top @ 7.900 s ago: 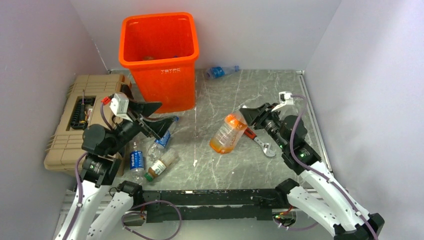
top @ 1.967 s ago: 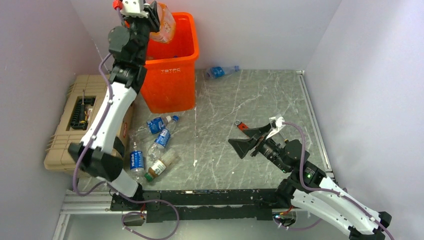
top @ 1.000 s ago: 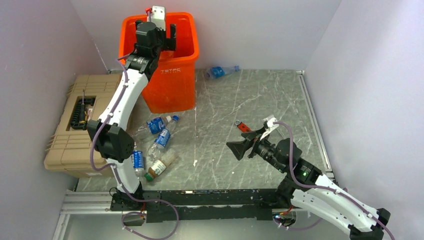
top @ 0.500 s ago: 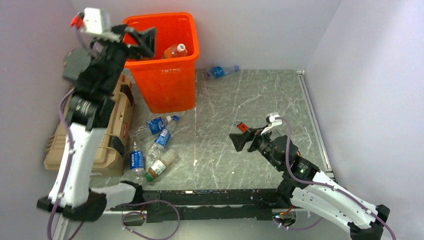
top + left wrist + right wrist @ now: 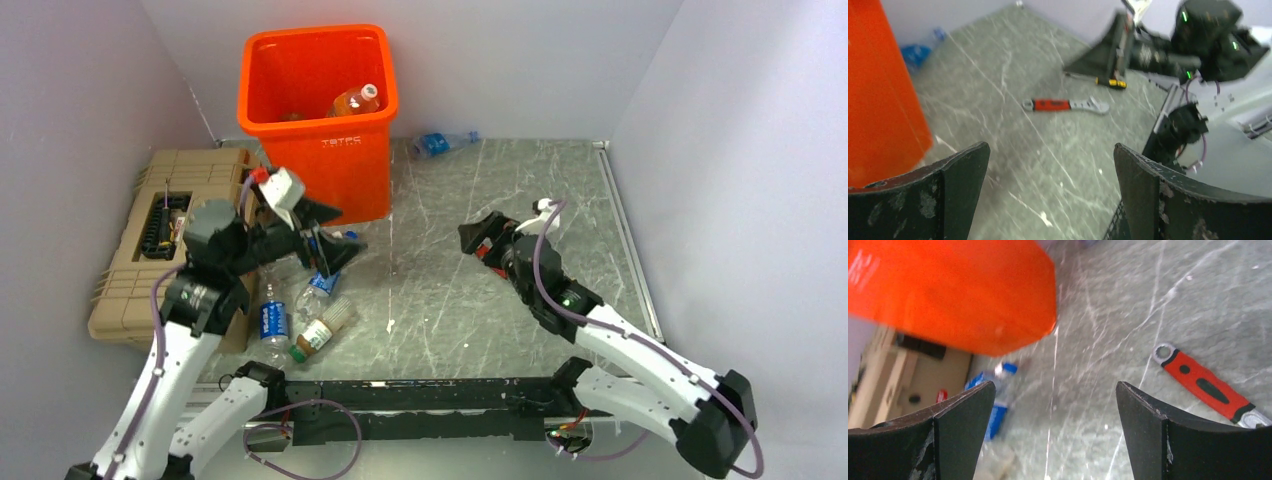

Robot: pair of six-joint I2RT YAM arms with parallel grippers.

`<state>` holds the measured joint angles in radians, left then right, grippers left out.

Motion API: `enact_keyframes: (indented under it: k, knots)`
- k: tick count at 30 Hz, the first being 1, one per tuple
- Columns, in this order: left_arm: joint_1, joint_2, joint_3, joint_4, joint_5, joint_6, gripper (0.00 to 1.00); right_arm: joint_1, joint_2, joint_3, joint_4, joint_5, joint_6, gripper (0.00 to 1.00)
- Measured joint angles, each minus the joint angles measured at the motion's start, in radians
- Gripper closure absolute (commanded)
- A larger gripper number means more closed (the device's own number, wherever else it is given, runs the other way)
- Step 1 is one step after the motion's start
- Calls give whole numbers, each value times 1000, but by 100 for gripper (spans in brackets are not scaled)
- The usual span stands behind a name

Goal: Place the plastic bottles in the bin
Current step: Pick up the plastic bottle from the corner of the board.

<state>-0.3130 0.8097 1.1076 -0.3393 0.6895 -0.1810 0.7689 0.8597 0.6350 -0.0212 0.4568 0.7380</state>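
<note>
While an orange bottle (image 5: 352, 101) lies in the bin (image 5: 330, 150), left hand (image 5: 329, 238) released, right hand (image 5: 476, 237) released.

The left arm (image 5: 160, 370) and right arm (image 5: 640, 350), above the black base rail (image 5: 420, 395), have white links and black joints (purple cables (image 5: 536, 272) alongside).

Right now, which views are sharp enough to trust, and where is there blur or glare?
Top external: sharp and evenly lit, with soft shadows and no strong glare on the bin. Left wrist: motion-smeared; the bin wall and the far bottle are soft, but the wrench is still readable. Right wrist: the bin is smeared into an orange blob and the wrench edges are soft; only the right claw itself is crisp.
</note>
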Motion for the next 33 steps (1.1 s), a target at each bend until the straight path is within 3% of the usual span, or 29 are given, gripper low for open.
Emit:
enact_keyframes:
  k: [6,14,24,33]
  knots:
    - [-1,-222,-264,7,-51,-48,1,-264,184,-32,208,-132,212,11]
    - [-1,-199,-328,12,-122,-69,1,-406,560,8,425,-182,337,11]
    - [-1,-170,-363,-104,-295,-95,0,-497,1067,454,531,-286,383,13]
    - [-1,-251,-363,-109,-348,-95,0,-548,1359,696,537,-363,418,1]
